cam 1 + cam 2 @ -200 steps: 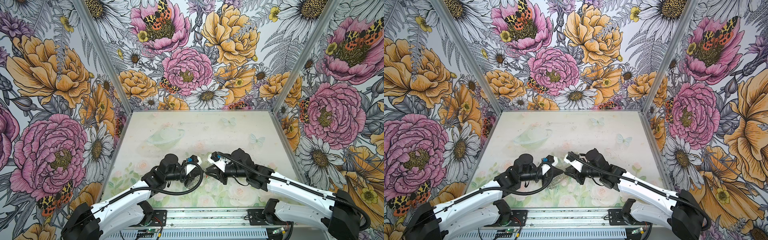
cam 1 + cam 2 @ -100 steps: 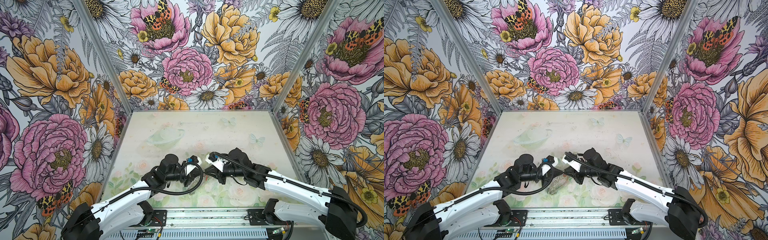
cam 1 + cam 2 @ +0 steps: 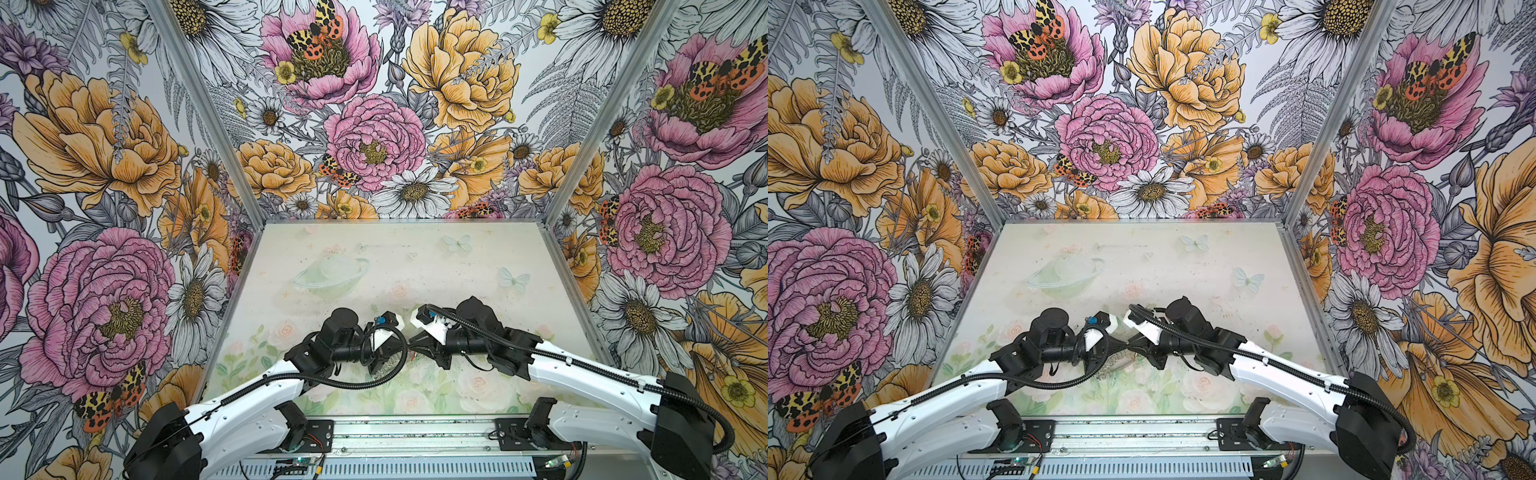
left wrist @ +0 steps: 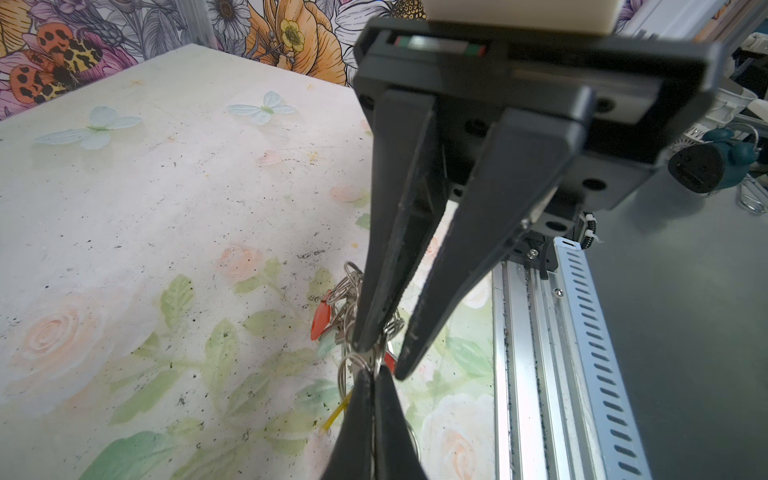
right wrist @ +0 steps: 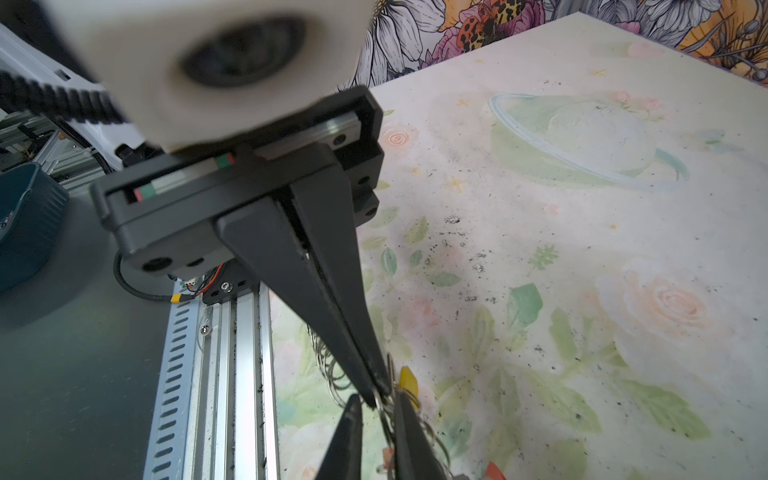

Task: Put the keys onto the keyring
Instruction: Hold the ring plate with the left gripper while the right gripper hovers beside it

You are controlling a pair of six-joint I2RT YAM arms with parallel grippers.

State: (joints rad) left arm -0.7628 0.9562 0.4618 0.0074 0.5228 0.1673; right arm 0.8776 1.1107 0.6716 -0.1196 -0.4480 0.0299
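Steel keyring [image 4: 350, 286] on edge | left jaws clamp it | right jaws slightly apart, grip unclear

Walls: you have floral wallpaper [image 3: 374, 124] on three sides, pink and orange blooms with moths [image 3: 316, 39] | Corners: bare metal posts [image 3: 203, 104] | Table top [image 3: 415, 266]: pale, printed with roses [image 3: 478, 380] and butterflies [image 3: 514, 279], speckled with dark grit [image 5: 453, 219] | Front edge: slotted metal rail [image 4: 598, 332] | Beyond it: your grey floor [image 4: 685, 332] | Light: even and soft across your table.
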